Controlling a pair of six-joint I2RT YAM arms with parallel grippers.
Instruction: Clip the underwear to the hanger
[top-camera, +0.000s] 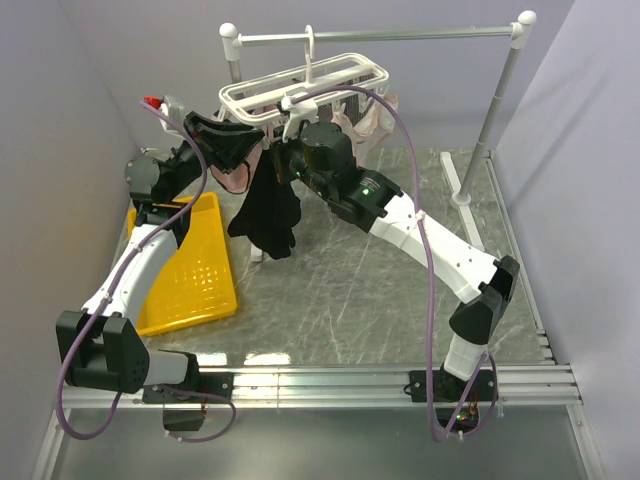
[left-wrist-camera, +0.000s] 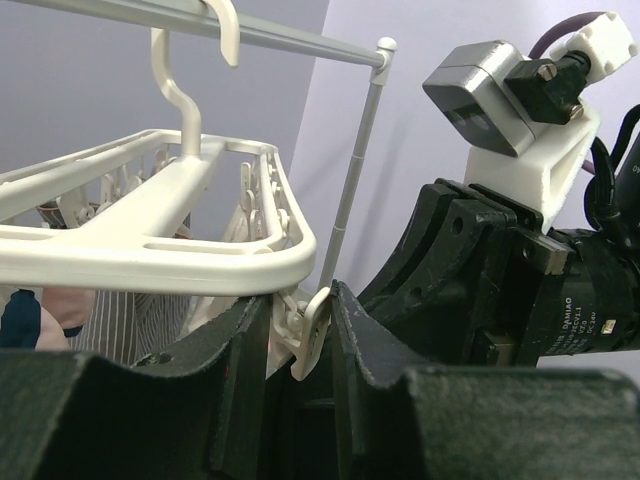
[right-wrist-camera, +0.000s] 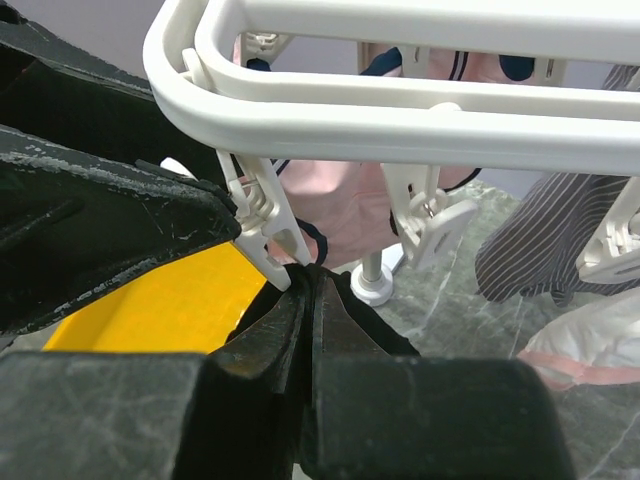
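- In my left wrist view I read "DAMIAO" in white capitals. The word runs sideways on a label on the black motor housing (left-wrist-camera: 575, 300), just behind the right gripper (right-wrist-camera: 312, 285).
- The same label carries a few more lines of smaller white print beside that word. They are too small and blurred for me to read.
- In my top view a green indicator light (top-camera: 366, 187) glows on the right arm's black joint. Any print around it is too small to tell.
- My right wrist view gives me no lettering I can read.
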